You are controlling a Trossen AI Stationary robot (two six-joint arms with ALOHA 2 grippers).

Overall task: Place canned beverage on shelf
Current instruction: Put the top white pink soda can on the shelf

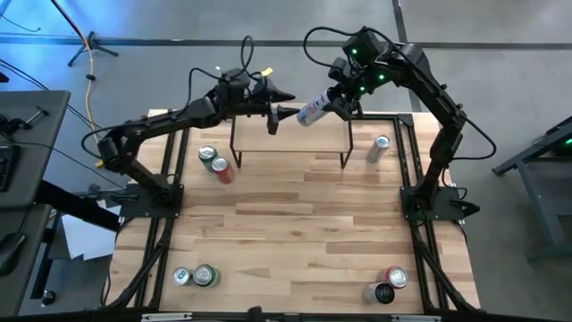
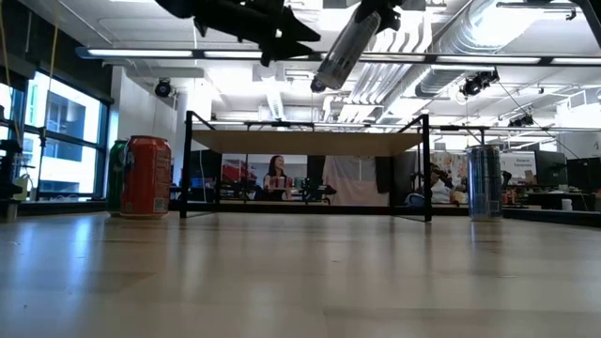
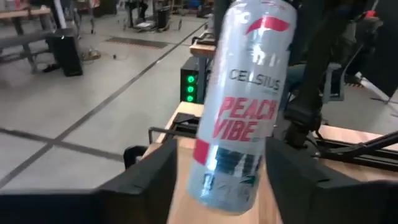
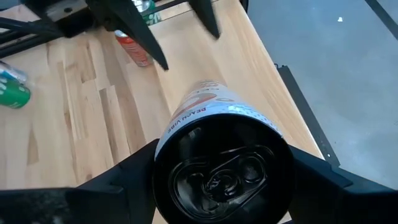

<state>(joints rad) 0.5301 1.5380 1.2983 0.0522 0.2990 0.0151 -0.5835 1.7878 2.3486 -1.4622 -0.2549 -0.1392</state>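
A white can printed "Peach Vibe" hangs tilted in the air above the far edge of the shelf, with my right gripper shut on it. In the low view the can slants well above the shelf board. My left gripper is open just to the left of the can's lower end. In the left wrist view its fingers stand on either side of that end, and in the right wrist view they show apart from it. My right gripper pinches the can between its two fingers on opposite sides of the wall, close to the lid end. The fingers come slanting down from the table's far right. The can is lifted clear and tilted, its bottom end lower and toward the left arm.
A green and a red can stand left of the shelf, and a silver can stands to its right. Two cans sit at the near left and two more at the near right. Bare wood lies between them.
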